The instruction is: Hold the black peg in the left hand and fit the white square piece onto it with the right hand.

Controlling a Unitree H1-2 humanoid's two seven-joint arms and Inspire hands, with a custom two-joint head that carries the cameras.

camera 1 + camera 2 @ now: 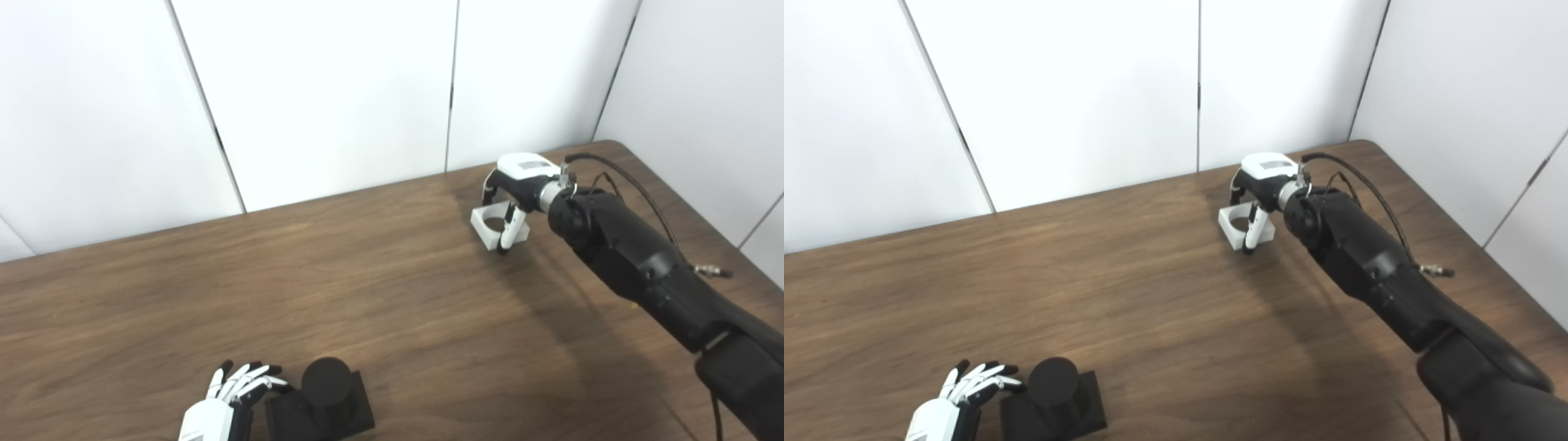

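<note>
Honestly, my worry is the right hand (511,196): its fingers curl over the white square piece (497,226) at the table's (392,288) far right, and whether they grip it I cannot tell. It could slip. My left hand (229,398) is part shut beside the black peg (324,398), near left.

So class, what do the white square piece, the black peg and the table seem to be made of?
White square piece: probably matte plastic, uniform colour, crisp edges. Black peg: likely matte plastic too, dull, no shine. Table: wood or wood-look laminate, showing grain streaks.
</note>
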